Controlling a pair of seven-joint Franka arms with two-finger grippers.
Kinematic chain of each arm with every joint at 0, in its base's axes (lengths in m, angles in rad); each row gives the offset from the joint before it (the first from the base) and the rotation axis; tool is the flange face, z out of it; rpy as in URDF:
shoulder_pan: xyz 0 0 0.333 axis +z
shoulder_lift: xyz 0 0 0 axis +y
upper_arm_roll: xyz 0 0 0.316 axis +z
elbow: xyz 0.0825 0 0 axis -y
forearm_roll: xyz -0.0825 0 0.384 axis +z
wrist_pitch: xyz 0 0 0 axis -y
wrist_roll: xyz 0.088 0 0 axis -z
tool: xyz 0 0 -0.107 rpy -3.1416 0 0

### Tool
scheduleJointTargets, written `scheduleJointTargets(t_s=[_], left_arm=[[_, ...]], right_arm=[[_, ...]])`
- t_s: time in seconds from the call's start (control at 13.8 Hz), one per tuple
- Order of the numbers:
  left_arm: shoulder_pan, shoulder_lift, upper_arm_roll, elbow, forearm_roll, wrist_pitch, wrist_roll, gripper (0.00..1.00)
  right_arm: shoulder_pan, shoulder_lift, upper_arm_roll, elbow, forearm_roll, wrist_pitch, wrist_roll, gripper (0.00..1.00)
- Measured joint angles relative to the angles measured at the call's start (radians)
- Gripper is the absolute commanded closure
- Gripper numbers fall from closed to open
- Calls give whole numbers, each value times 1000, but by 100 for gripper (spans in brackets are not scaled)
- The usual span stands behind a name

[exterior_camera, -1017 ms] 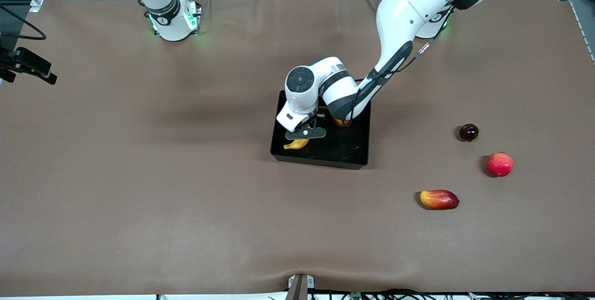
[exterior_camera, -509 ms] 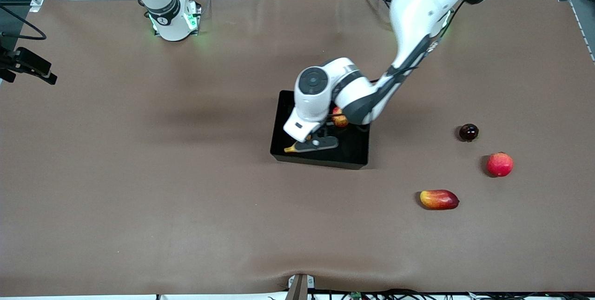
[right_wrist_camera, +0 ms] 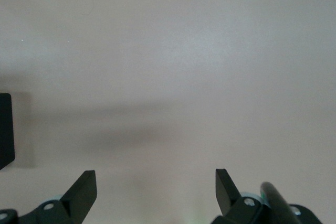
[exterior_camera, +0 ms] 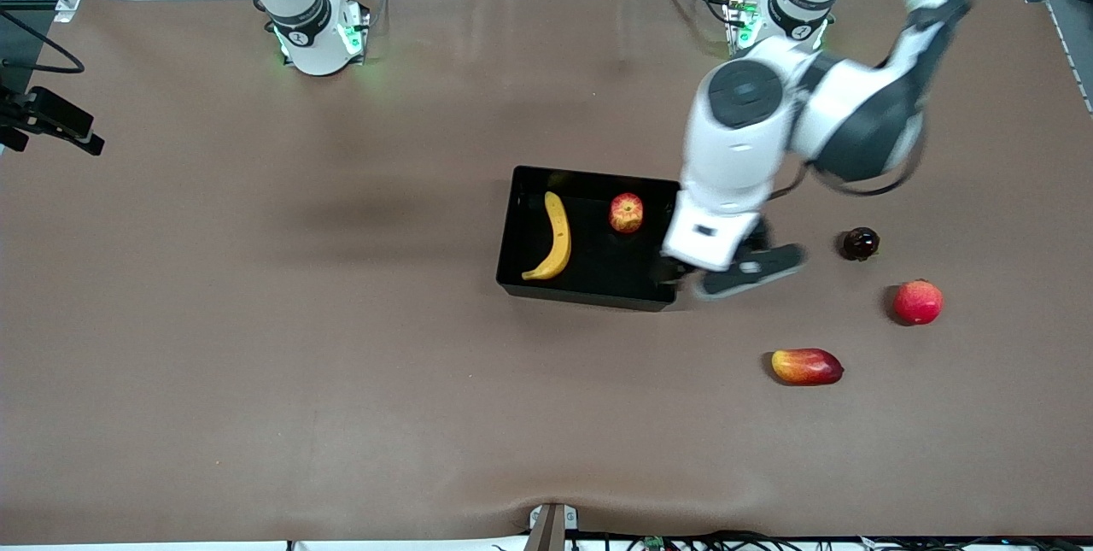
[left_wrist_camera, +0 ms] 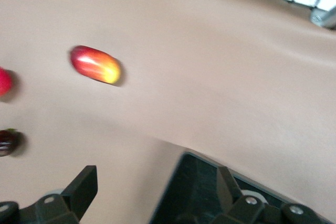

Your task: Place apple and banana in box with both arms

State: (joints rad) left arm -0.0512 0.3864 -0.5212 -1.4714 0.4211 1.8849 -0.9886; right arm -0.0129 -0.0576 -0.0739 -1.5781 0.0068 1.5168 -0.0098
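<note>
Front view shows our left gripper (exterior_camera: 726,273), fingers spread and empty, has swung off the shallow glossy black box (exterior_camera: 512,273), leaving the curved yellow banana (exterior_camera: 552,237) beside the small red-yellow apple (exterior_camera: 626,213) inside. Our right gripper (right_wrist_camera: 156,192) waits open. We judge the task unfinished.

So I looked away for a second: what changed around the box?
The left gripper let go of the banana, opened, and swung off the box toward the left arm's end. The banana now lies in the box beside the apple. The three loose fruits and the right arm stayed put.
</note>
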Motion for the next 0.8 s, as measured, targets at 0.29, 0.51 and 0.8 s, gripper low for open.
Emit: scheduleJointTargets(t_s=[0.29, 0.51, 0.8], left_arm=[[133, -103, -1, -2, -81, -86, 176, 0], [209, -174, 16, -3, -169, -134, 354, 0], [183, -269, 173, -8, -300, -235, 607, 0]], right_arm=[[-1, 0, 0, 0, 0, 1, 0, 0], [-1, 1, 0, 0, 0, 3, 0, 0], [-1, 1, 0, 0, 0, 4, 0, 0]])
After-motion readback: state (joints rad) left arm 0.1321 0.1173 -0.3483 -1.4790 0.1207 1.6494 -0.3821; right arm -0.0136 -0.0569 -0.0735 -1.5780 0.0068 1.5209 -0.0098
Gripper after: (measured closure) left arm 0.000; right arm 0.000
